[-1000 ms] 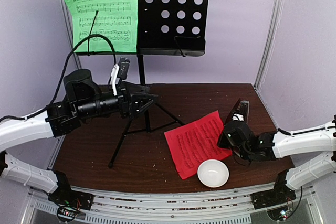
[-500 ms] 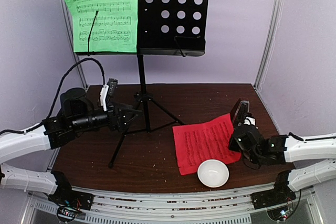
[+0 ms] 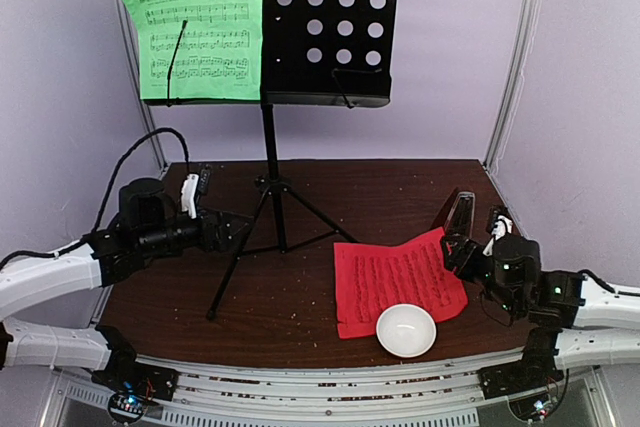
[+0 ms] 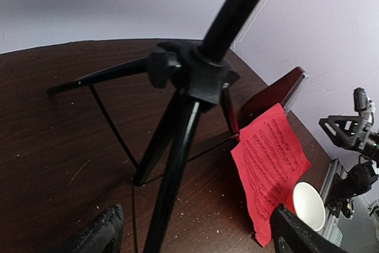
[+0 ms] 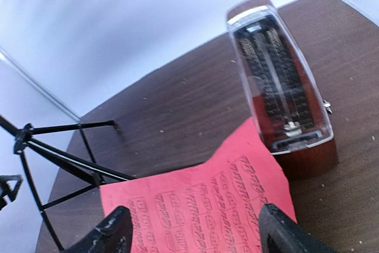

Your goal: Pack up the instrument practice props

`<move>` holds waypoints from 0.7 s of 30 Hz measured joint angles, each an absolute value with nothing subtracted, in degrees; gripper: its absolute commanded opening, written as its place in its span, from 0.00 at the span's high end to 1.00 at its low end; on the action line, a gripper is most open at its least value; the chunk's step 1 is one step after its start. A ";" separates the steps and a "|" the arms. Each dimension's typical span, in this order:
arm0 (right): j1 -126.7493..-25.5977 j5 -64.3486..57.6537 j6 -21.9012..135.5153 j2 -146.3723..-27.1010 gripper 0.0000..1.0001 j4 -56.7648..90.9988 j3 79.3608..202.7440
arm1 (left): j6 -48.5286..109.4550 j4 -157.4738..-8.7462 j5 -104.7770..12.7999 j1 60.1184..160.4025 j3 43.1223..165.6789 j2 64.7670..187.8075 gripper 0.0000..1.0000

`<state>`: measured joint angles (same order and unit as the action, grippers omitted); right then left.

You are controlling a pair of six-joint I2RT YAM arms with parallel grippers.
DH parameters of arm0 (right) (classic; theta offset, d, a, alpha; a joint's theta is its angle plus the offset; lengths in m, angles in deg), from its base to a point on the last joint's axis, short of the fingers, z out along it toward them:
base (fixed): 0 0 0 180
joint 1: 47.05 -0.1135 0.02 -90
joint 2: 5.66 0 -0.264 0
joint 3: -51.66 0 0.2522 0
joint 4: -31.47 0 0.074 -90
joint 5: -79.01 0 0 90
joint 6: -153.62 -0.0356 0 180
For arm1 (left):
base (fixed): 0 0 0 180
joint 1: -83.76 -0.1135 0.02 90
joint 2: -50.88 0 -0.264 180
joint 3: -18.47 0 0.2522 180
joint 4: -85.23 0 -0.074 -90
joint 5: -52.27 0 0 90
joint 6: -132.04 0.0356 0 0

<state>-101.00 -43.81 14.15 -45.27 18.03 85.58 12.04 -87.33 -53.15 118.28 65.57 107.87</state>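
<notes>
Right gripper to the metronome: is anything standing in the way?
Nothing visible does. The open right gripper faces the metronome directly; the red sheet only lies low beneath the fingers, its edge at the metronome's base.

Work cell as I view it from above: a dark brown table (image 3: 390,182), dusted with pale specks, backed by plain lilac walls (image 3: 450,57). Pale metal posts (image 3: 517,57) rise at its rear corners. A light metal rail (image 3: 330,387) borders my near edge, under soft, even light.
</notes>
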 measured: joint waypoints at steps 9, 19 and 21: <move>-101.00 -34.93 18.69 -33.95 0.14 30.05 80.03 | 12.31 -90.46 -56.91 113.52 65.60 117.53 0.43; -101.00 -32.03 20.42 -37.38 0.14 34.07 80.03 | 12.53 -96.05 -63.81 113.43 67.50 124.22 0.75; -101.00 -31.33 20.57 -39.11 0.14 35.06 80.03 | 12.94 -96.45 -64.71 113.41 68.44 125.71 0.80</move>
<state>-101.00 -31.33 20.57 -39.11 35.06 80.03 12.94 -96.45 -64.71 113.41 68.44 125.71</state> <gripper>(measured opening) 0.862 0.256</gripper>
